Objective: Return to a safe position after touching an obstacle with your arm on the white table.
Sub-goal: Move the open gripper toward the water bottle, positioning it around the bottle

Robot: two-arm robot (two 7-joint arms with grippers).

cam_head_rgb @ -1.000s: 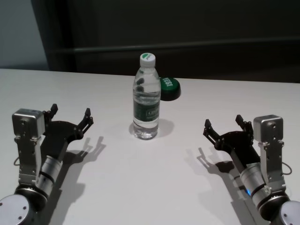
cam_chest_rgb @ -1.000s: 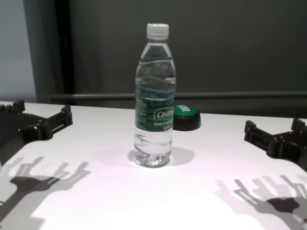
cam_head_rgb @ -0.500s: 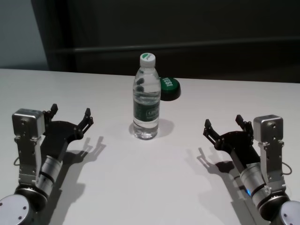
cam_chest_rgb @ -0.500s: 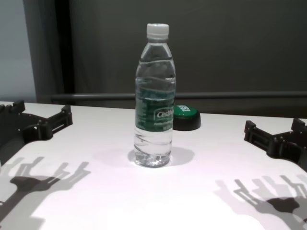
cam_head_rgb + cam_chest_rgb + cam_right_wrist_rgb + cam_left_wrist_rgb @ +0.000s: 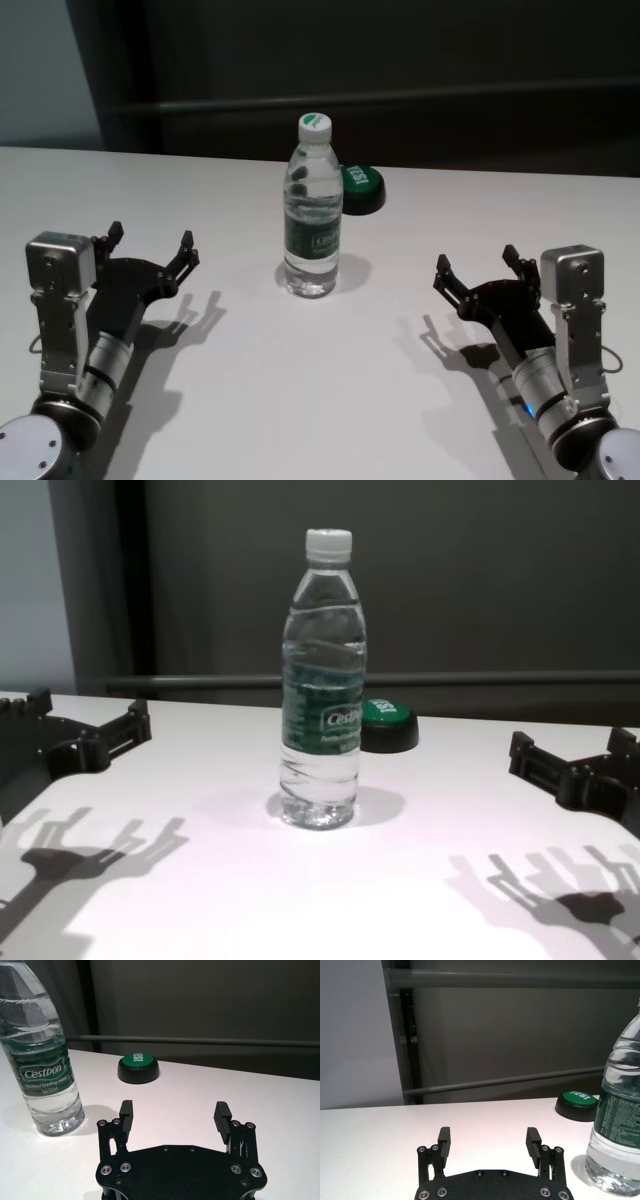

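The obstacle, a tall clear water bottle [image 5: 313, 210] [image 5: 322, 680] [image 5: 618, 1125] [image 5: 42, 1060] with a white cap and dark green label, stands upright in the middle of the white table [image 5: 320, 380] [image 5: 300, 900]. My left gripper [image 5: 152, 243] [image 5: 490, 1146] [image 5: 85, 720] hovers low over the table at the left, open and empty, well clear of the bottle. At the right my right gripper [image 5: 478, 262] [image 5: 174, 1114] [image 5: 570, 752] is likewise open, empty and apart from the bottle.
A green push button [image 5: 360, 187] [image 5: 387, 723] [image 5: 577, 1104] [image 5: 138, 1067] on a black base sits just behind and right of the bottle. A dark wall with a horizontal rail [image 5: 400, 678] runs behind the table's far edge.
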